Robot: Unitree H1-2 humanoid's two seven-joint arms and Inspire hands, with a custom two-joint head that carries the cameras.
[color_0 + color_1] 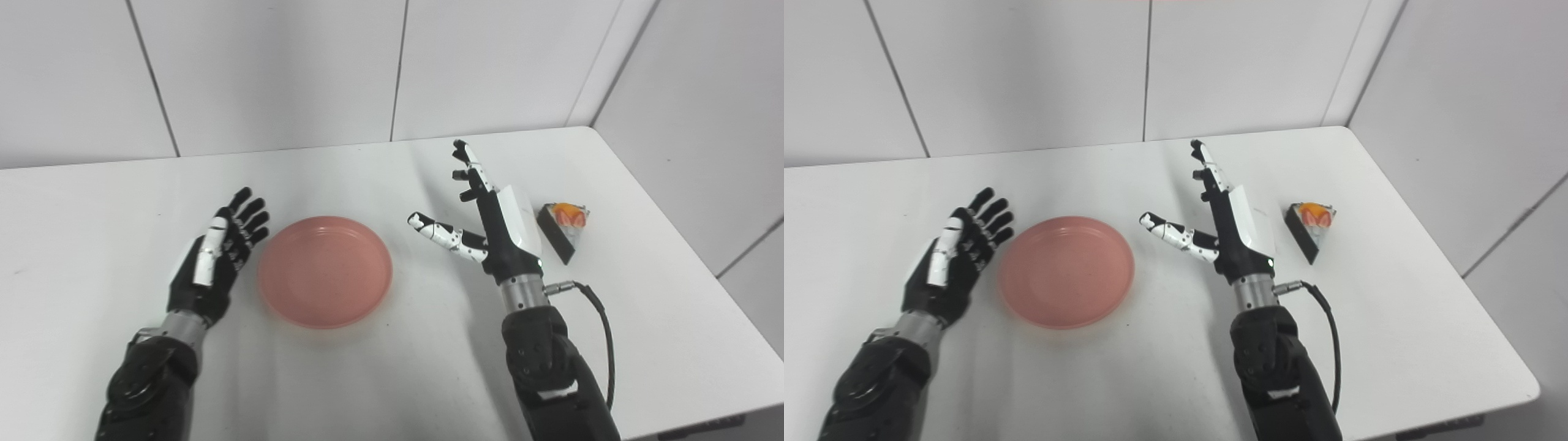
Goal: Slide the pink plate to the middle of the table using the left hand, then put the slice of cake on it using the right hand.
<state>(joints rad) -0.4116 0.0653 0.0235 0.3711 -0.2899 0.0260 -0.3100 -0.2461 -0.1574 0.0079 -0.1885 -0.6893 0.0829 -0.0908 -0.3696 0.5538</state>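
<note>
From my seat I saw the plate (325, 271) lying flat on the white table (92, 202), a little left of the table's middle as the head cameras framed it. It was a round, shallow dish in a dull salmon pink, with a low raised rim and a flat well that showed faint concentric rings; nothing lay in it. A soft shadow ran under its near edge.

My left hand (215, 257) rested just beside the plate's left rim, palm turned toward it, fingers spread and pointing away from me, holding nothing. I could not tell whether its edge actually touched the rim; in both views a thin strip of table seemed to show between them.

My right hand (1230, 228) stood right of the plate and apart from it, set on edge with one finger stretched straight toward the back wall (1029, 73) and the thumb stuck out leftward toward the plate. It was partly open and gripped nothing. A black cable (1329, 343) looped out from its wrist.

The cake (564, 228) sat on the table just right of that hand, not touching it: a small wedge with a dark side, pale top and red-orange fruit on it, its narrow end pointing toward me.
</note>
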